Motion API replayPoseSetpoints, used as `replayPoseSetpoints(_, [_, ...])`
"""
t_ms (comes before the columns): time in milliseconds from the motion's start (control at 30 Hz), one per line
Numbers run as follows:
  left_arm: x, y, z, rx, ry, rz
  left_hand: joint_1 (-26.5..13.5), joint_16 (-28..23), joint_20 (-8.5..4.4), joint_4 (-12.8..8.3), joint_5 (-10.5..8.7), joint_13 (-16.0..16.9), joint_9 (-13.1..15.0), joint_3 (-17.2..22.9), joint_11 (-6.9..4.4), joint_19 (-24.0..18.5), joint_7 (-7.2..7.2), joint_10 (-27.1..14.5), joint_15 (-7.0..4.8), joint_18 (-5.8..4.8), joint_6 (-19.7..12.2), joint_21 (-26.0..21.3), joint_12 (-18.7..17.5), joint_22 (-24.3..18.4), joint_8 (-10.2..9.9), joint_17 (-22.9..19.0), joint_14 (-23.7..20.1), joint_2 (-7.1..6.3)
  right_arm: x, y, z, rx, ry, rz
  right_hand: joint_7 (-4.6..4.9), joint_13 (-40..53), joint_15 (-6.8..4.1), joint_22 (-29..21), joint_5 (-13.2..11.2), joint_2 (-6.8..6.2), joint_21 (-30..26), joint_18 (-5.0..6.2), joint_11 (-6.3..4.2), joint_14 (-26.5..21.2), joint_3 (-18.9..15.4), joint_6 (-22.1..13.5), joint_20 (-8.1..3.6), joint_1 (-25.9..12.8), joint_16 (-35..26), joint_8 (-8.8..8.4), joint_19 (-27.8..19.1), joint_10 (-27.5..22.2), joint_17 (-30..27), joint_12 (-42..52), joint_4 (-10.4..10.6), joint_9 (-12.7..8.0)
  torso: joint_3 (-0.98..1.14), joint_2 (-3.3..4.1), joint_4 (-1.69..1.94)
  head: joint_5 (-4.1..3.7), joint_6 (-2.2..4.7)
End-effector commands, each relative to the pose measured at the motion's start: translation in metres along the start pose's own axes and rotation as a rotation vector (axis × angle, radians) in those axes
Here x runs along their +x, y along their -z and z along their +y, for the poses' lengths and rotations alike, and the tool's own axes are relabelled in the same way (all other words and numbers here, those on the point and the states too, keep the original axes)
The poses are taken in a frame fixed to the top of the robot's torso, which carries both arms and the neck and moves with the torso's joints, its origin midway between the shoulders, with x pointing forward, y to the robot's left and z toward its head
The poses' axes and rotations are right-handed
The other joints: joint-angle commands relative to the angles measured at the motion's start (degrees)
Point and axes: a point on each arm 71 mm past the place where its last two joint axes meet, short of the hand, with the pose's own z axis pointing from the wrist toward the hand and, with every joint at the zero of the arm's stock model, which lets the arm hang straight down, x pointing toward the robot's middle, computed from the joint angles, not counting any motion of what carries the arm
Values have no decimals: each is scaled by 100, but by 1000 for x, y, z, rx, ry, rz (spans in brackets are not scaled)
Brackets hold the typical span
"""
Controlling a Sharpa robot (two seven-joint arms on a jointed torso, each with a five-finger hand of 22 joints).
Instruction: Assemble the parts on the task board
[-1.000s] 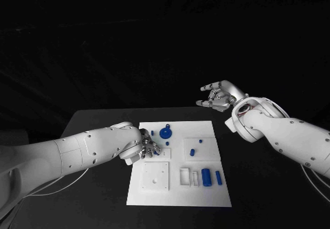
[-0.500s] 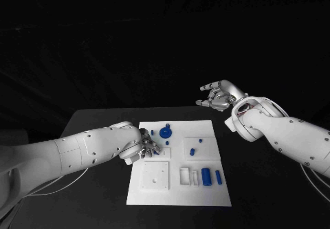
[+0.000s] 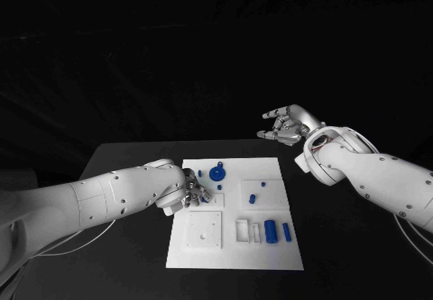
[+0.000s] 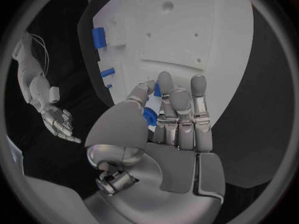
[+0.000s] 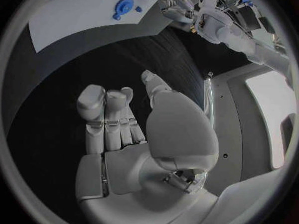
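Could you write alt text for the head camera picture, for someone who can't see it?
The robot's left hand rests at the left edge of a white task board dotted with small blue parts on a black table. Its right hand is raised beyond the board, holding nothing.

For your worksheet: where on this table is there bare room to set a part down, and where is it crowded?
Free: the black table left of the task board, and the strip right of it. Crowded: the board's left edge, where the left hand works among blue parts.
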Motion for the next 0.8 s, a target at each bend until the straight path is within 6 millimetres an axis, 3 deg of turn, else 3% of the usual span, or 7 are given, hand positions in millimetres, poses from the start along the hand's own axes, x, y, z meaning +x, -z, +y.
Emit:
replayPoseSetpoints(33, [4, -1, 3, -16, -20, 24, 27, 6, 1, -207, 31, 4, 2022, 176, -40, 39, -433, 269, -31, -86, 482, -35, 14, 5, 20, -4, 0, 54, 1, 0, 1, -11, 1, 12, 3, -5, -37, 612, 33, 6, -39, 85, -28, -1, -4, 25, -2, -37, -35, 2, 67, -28, -5, 34, -23, 7, 1, -1, 1, -1, -5])
replayPoseSetpoints(733, [5, -3, -1, -15, -28, 15, 25, 32, -15, -152, -71, 40, 1927, 101, -56, 149, -464, 276, -53, -86, 578, -140, 135, 100, 45, -22, 79, 69, 2, -1, 1, -10, 0, 15, 3, -5, -37, 612, 33, 6, -39, 85, -28, -1, -4, 25, -2, -37, -35, 2, 67, -28, -5, 34, -23, 7, 7, -1, -1, 2, -19])
replayPoseSetpoints(800, [5, -3, -2, -14, -32, 16, 34, 44, -26, -132, -76, 34, 1538, 93, -56, 175, -471, 280, -66, -86, 626, -150, 219, 109, 142, -20, 111, 59, 2, -1, 1, -9, 0, 15, 3, -5, -37, 612, 33, 6, -39, 85, -28, -1, -4, 25, -2, -37, -35, 2, 67, -28, -5, 34, -23, 7, 6, -1, 1, -1, -21])
